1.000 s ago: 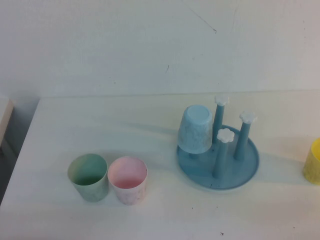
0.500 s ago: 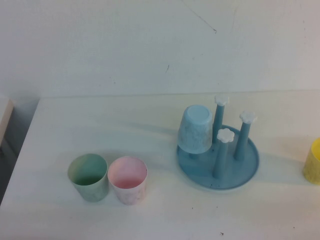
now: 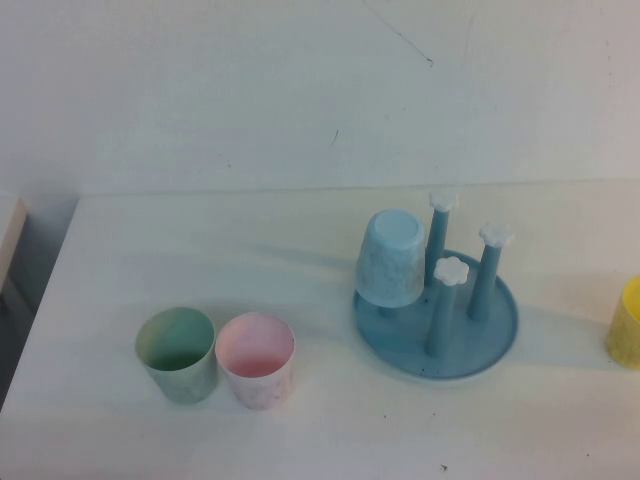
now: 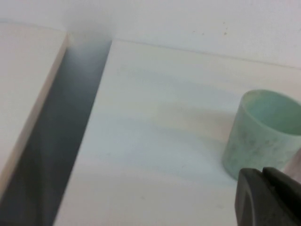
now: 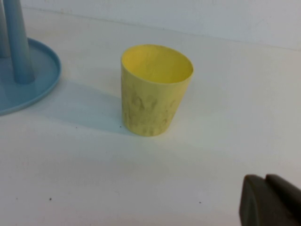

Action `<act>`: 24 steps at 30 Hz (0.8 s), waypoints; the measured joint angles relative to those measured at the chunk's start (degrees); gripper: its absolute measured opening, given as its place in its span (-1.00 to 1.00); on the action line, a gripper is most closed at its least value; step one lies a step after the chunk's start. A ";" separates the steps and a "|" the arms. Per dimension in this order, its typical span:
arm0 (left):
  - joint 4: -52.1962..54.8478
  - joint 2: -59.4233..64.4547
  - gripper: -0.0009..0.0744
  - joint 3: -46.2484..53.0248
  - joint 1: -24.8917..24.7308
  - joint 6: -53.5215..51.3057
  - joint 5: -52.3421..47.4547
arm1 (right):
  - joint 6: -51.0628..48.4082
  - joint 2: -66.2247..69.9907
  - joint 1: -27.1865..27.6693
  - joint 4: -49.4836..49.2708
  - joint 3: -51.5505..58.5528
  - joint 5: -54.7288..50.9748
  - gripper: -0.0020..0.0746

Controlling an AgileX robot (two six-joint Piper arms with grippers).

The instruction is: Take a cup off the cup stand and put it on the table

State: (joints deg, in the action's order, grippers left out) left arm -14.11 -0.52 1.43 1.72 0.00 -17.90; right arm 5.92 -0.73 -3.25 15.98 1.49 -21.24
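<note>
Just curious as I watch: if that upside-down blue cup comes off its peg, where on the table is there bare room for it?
The table is bare behind the green cup and pink cup, and in front of the cup stand. It is tighter between stand and yellow cup. The cup sits on its peg. Left gripper and right gripper stay near the table's front.

Light blue speckled cup point(image 3: 391, 259) on a deeper blue cup stand point(image 3: 436, 345) — white flower caps; green cup point(image 3: 178, 355), pink cup point(image 3: 256, 360), yellow cup point(image 5: 154, 88) — white table point(image 3: 200, 250).

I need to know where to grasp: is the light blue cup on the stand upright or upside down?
Upside down. The cup sits mouth-down over a peg of the cup stand, closed bottom upward. Neither the left gripper nor the right gripper is near it.
</note>
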 joint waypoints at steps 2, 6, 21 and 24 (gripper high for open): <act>-5.42 0.00 -0.98 0.10 0.00 0.00 1.06 | 0.00 0.00 0.00 0.00 0.00 0.00 -0.95; -22.36 0.00 -0.98 0.10 0.00 0.00 5.85 | 0.00 0.00 0.00 0.00 0.00 0.00 -0.95; -62.12 0.00 -0.98 0.10 0.00 -4.08 20.28 | 0.00 0.00 0.00 0.00 0.00 0.00 -0.95; -65.06 0.00 -0.98 0.10 0.00 -4.34 18.21 | 0.00 0.00 0.00 0.00 0.00 0.00 -0.95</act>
State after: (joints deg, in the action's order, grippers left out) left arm -79.18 -0.52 1.53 1.72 -4.34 0.31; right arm 5.92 -0.73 -3.25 15.98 1.49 -21.24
